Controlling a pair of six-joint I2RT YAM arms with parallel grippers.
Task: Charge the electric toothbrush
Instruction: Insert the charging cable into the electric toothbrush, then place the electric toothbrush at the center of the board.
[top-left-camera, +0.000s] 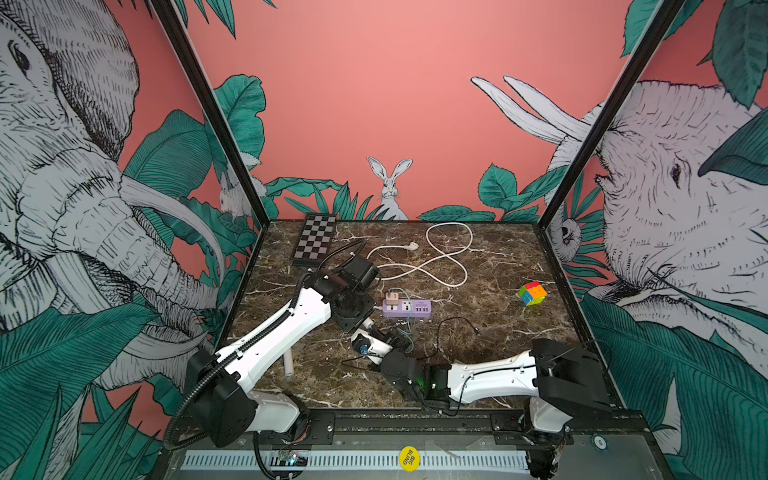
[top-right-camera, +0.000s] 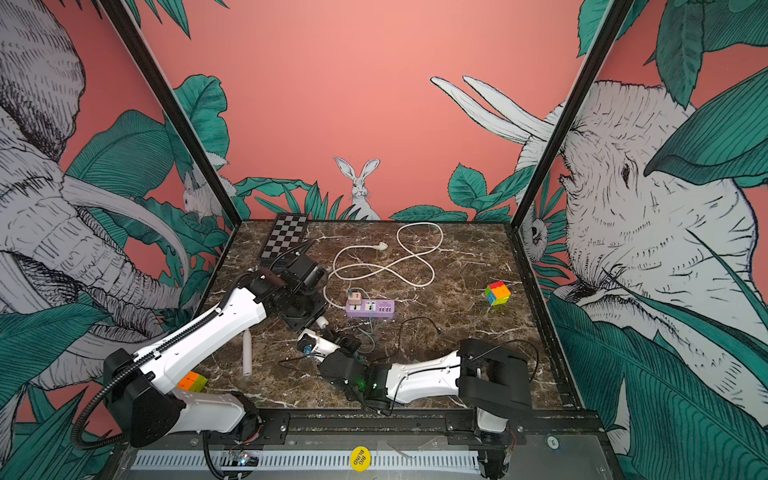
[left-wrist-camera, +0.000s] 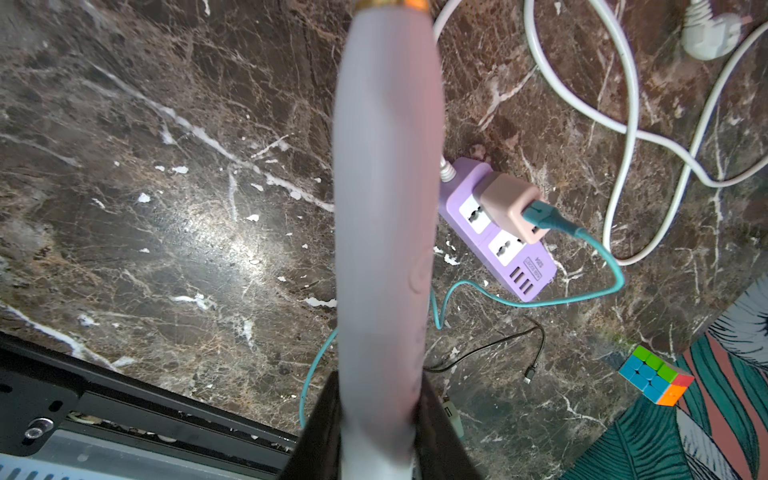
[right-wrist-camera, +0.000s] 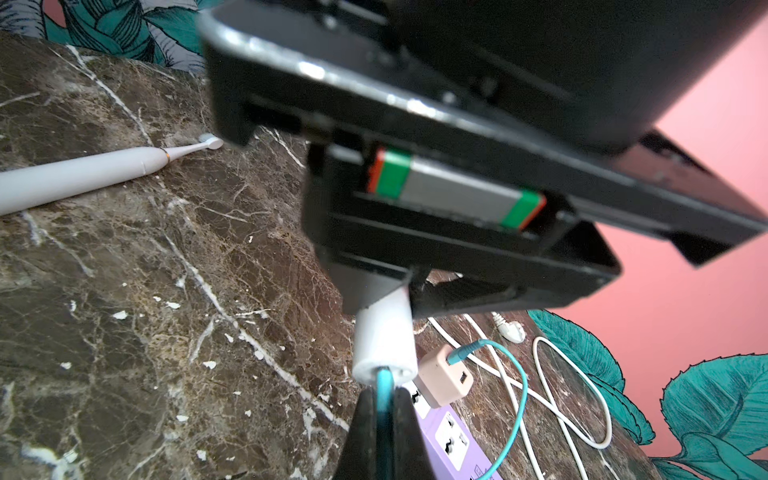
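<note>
Left gripper (left-wrist-camera: 376, 401): jaws clamped on either side of the electric toothbrush (left-wrist-camera: 386, 187) handle, near its base. The handle is held up off the table (top-left-camera: 498, 353). Right gripper (right-wrist-camera: 384, 397): jaws pressed together, pinching the teal plug (right-wrist-camera: 383, 384).

Key relation: the handle's base end sticks out past the left jaws and faces the right gripper. The plug tip touches that base face, and its axis is roughly in line with the handle's long axis. Can't tell if it's seated in the port or just butted against the face. Both grippers are right at the joint. My read: right pushes, left braces.

Second toothbrush (right-wrist-camera: 83, 174) lies flat on the table, well apart from both grippers. Not the one in play.

Purple power strip (left-wrist-camera: 498, 232) sits near both grippers, just beyond the joint. Pink adapter (left-wrist-camera: 513, 203) is plugged into it. Teal cable (left-wrist-camera: 602, 253) runs from the adapter in a loose loop to the right gripper, and the slack looks ample for the push.
</note>
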